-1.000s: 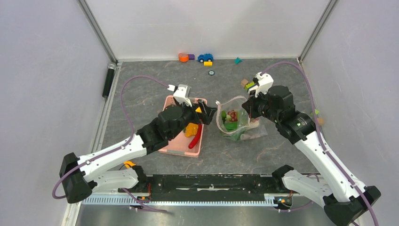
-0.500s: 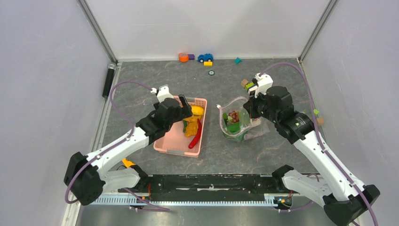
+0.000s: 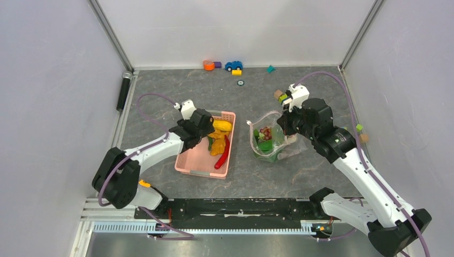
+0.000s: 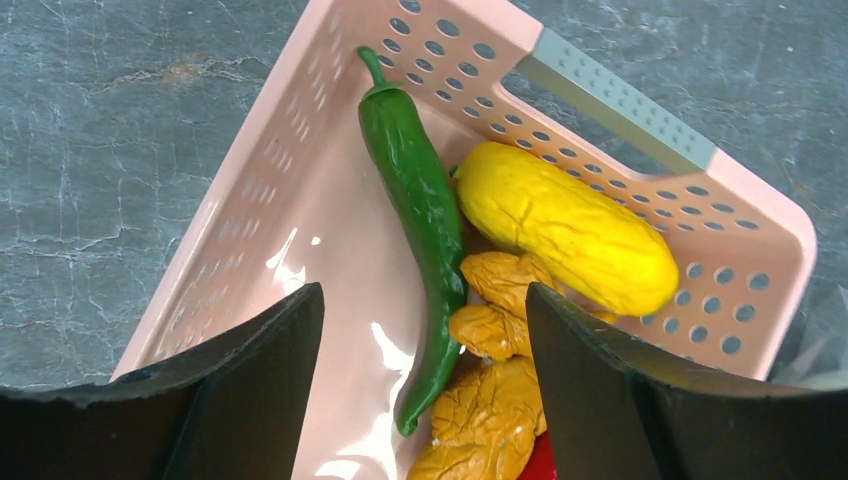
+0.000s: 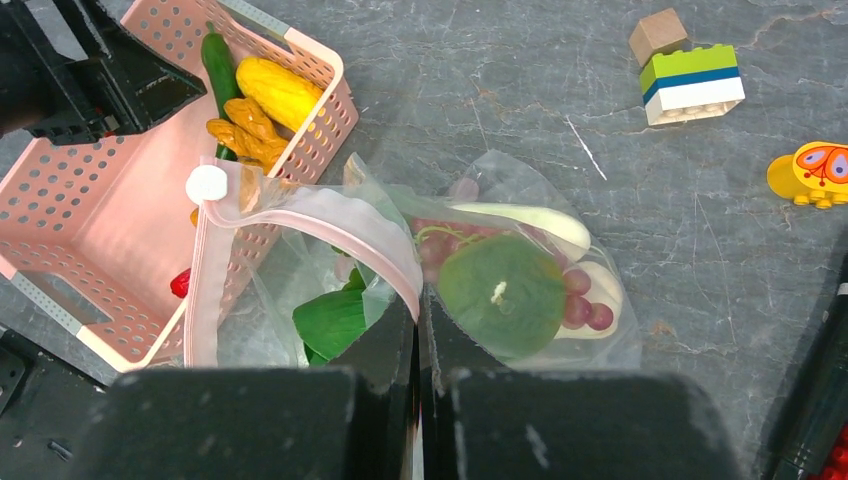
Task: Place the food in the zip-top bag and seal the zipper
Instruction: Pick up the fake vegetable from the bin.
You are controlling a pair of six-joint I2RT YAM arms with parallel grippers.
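Note:
My left gripper (image 4: pixel 422 300) hangs open low over the pink basket (image 4: pixel 270 190). A green chili (image 4: pixel 410 180) and orange pieces (image 4: pixel 495 400) lie between its fingers, untouched. A yellow piece (image 4: pixel 565 225) and a red chili (image 4: pixel 540 465) also lie in the basket. My right gripper (image 5: pixel 420 300) is shut on the pinkish zipper strip (image 5: pixel 300 215) of the zip-top bag (image 3: pixel 266 140) and holds its mouth open. The white slider tab (image 5: pixel 207 184) sits at the strip's far end. Inside the bag are a green round fruit (image 5: pixel 500 295), grapes (image 5: pixel 585 300), a white stalk (image 5: pixel 530 220) and a green leaf (image 5: pixel 335 320).
The basket (image 3: pixel 184 160) stands just left of the bag. Building blocks (image 5: pixel 693 82) and an orange toy (image 5: pixel 810 172) lie beyond the bag. A toy car (image 3: pixel 233 65) and small blocks (image 3: pixel 209 65) line the back edge. A black cylinder (image 3: pixel 123 91) lies at the left rail.
My left arm has swung left, away from the bag's mouth, and come down over the basket. Its jaws have narrowed a little. The right gripper and the bag have stayed put.

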